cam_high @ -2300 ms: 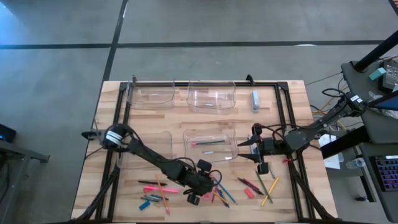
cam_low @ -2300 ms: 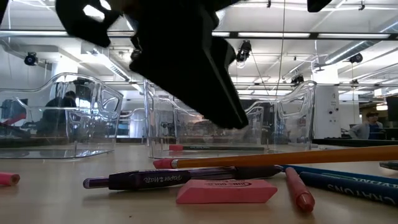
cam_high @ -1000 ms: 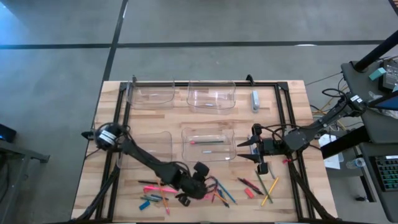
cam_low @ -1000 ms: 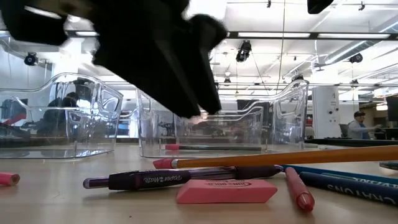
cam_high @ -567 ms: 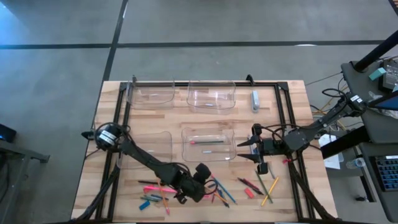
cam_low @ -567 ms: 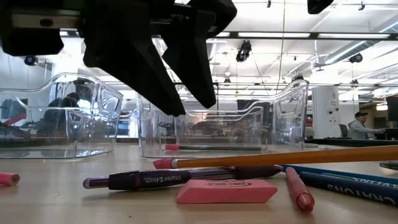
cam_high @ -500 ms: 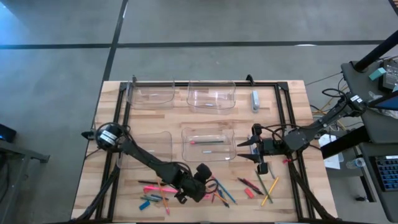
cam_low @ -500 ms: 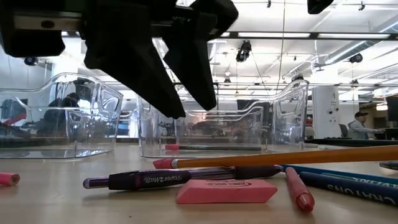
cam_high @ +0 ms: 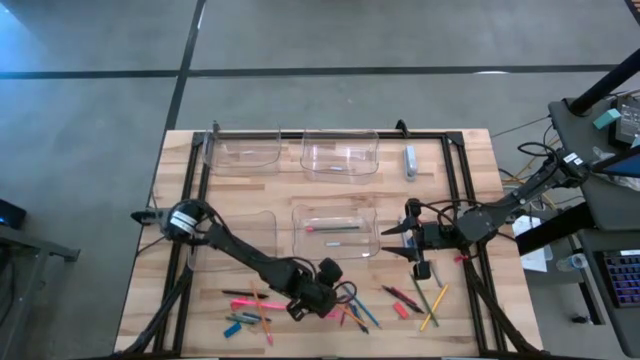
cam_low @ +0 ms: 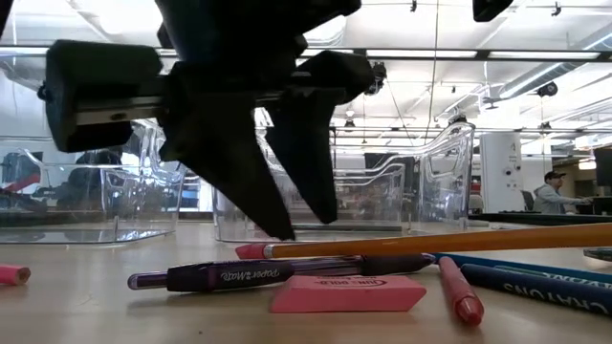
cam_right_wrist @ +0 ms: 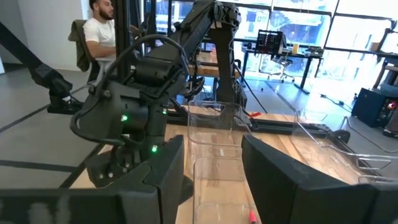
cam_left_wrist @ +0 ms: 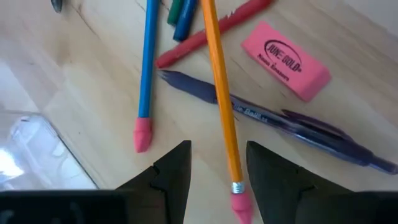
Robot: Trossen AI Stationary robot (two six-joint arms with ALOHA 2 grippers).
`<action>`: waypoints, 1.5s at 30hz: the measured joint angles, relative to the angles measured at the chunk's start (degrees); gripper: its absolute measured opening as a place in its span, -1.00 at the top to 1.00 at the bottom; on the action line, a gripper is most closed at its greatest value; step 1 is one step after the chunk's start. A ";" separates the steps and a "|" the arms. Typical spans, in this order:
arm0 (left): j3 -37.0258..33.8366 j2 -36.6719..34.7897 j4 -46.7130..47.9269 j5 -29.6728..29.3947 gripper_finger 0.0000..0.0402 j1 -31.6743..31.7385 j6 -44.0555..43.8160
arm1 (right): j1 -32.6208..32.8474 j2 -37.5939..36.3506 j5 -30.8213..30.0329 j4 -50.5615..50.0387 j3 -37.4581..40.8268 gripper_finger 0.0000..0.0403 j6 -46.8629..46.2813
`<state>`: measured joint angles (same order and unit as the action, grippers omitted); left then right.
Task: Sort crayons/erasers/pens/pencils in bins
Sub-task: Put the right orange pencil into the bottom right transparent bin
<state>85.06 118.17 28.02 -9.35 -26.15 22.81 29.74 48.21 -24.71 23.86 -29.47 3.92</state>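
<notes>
Wooden table [cam_high: 470, 170], clear bins [cam_high: 336, 232] mid-table. Left gripper [cam_left_wrist: 213, 167]: jaws apart, poised low over the orange pencil [cam_left_wrist: 221, 106], apparently aligning to pinch it. Right gripper [cam_high: 418, 255]: parted, empty, waiting beside the bins.

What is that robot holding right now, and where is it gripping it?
Nothing. The left gripper hangs open above the eraser end of an orange pencil, its jaws not touching it. The right gripper waits open and empty beside a bin.
</notes>
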 joint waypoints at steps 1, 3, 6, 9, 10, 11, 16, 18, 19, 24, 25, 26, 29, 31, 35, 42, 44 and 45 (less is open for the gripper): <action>-0.02 0.00 0.06 -0.02 0.31 0.24 0.00 | 0.00 0.00 0.00 0.00 0.00 0.24 0.01; -0.20 0.00 0.20 0.00 0.31 0.49 0.03 | 0.00 0.00 0.00 -0.02 0.00 0.24 0.01; -0.94 0.00 0.42 0.00 0.31 0.70 0.04 | 0.00 0.00 0.00 -0.02 0.01 0.24 0.01; -1.94 0.00 0.73 0.00 0.31 0.74 -0.03 | 0.00 0.00 0.00 -0.04 0.02 0.24 0.07; -2.09 0.00 0.95 0.01 0.31 0.70 -0.06 | 0.00 0.00 0.00 -0.04 0.01 0.24 0.08; -2.23 0.00 1.00 0.02 0.31 0.70 -0.13 | 0.00 0.00 0.00 -0.04 0.02 0.24 0.09; -3.25 -0.05 0.70 0.43 0.32 0.65 -1.49 | 0.00 0.00 -0.01 -0.07 0.02 0.24 0.12; -3.70 -0.14 0.47 1.08 0.38 0.65 -1.54 | 0.00 0.00 -0.02 -0.05 0.02 0.24 0.12; -3.91 -0.18 0.45 1.44 0.42 0.65 -1.61 | 0.00 0.00 -0.02 -0.06 0.02 0.24 0.12; -4.50 -0.24 0.45 2.07 0.70 0.59 -2.30 | 0.00 0.00 -0.02 -0.07 0.02 0.24 0.14; -4.43 -0.24 0.55 2.21 0.76 0.59 -2.89 | -0.02 0.00 -0.04 -0.07 0.02 0.24 0.14; -4.33 -0.24 0.62 2.37 0.82 0.61 -3.00 | 0.00 0.00 -0.02 -0.07 0.02 0.24 0.14; -3.74 -0.16 1.07 2.37 0.94 0.59 -3.30 | 0.00 0.00 -0.04 -0.07 0.02 0.24 0.14; -2.92 -0.13 1.56 2.23 0.95 0.61 -4.41 | -0.02 0.00 -0.04 -0.07 0.02 0.24 0.14; -0.32 -1.50 1.77 1.02 0.94 0.68 -4.89 | -0.02 0.00 -0.03 -0.19 0.02 0.24 0.13; 6.25 -9.38 5.34 -5.68 0.94 0.65 -11.70 | -0.02 0.00 -0.17 -0.89 0.04 0.24 -0.04; 6.54 -13.04 7.26 -8.54 0.94 0.65 -12.45 | -0.02 0.00 -0.95 -0.87 0.04 0.24 -0.11; 6.49 -14.70 8.55 -10.49 0.94 0.87 -13.05 | -0.02 0.00 -1.04 -0.85 0.04 0.24 -0.20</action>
<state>91.55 103.47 36.57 -19.84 -25.28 9.76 29.71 48.21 -25.75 23.01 -29.43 3.72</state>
